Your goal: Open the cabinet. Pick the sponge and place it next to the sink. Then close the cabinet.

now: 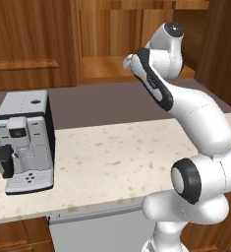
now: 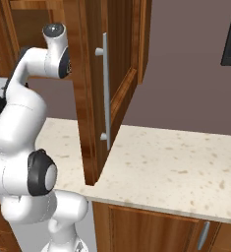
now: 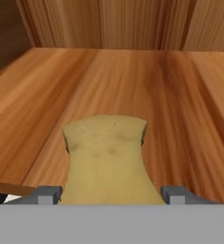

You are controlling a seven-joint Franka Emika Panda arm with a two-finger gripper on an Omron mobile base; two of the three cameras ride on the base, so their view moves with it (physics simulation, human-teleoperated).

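Arm (image 1: 195, 123) rises from lower right of the left base view, bends at a bulky elbow, then reaches up and away toward the upper centre of the frame, wrist end pointing into the cabinet (image 1: 112, 44) opening. In the right base view the same arm climbs the left edge and its top joint sits at upper left, just beside the edge of the swung-out cabinet door (image 2: 95, 98).

Hand view: gripper (image 3: 108, 194) at bottom centre, fingertips (image 3: 45, 194) showing as two small grey blocks, one at each side of the sponge (image 3: 106, 157). The sponge fills the gap between them (its near part looks narrowed where it runs down between the tips), so the jaws are pinching the sponge.

Cabinet is open. Sponge, yellowish-olive, lies flat on the light wood shelf (image 3: 156, 86) inside, in the lower middle of the hand view; the shelf's back wall runs along the top of the frame. Nothing else visible on that shelf.

Around: door stands out over the speckled counter (image 2: 186, 162) in the centre-left of the right base view, long silver bar handle (image 2: 105, 91) facing the camera. A grey coffee machine (image 1: 26, 140) sits on the counter at left of the left base view, well apart from the arm. Lower cabinet fronts (image 2: 151, 226) run along the bottom.
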